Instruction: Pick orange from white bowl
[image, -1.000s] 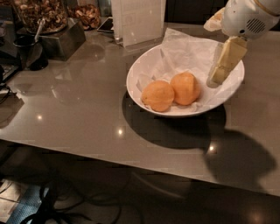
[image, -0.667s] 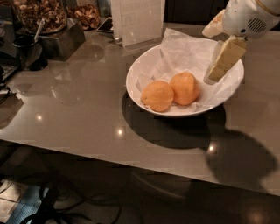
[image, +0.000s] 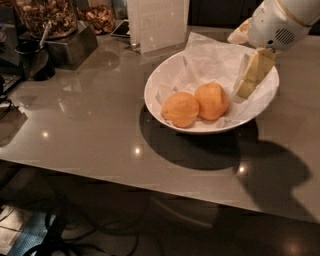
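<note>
The white bowl (image: 165, 80) stands on the grey table, lined with crumpled white paper. Two orange fruits lie side by side in it. The orange (image: 212, 100) is the deeper-coloured, rounder one on the right. A slightly paler, more oval fruit (image: 180, 109) touches it on the left. My gripper (image: 246, 88) hangs down from the white arm at the upper right. It is well above the bowl's right side, a short way right of the orange and not touching it. It holds nothing that I can see.
A white card holder (image: 157, 22) stands just behind the bowl. A metal box (image: 70, 42) with a bowl of nuts, a dark cup (image: 32, 57) and another snack dish (image: 100, 17) are at the back left. The table's front edge runs across the lower part of the view.
The gripper has shifted very slightly left above the bowl, toward the orange. The fruits and the bowl have not moved.
</note>
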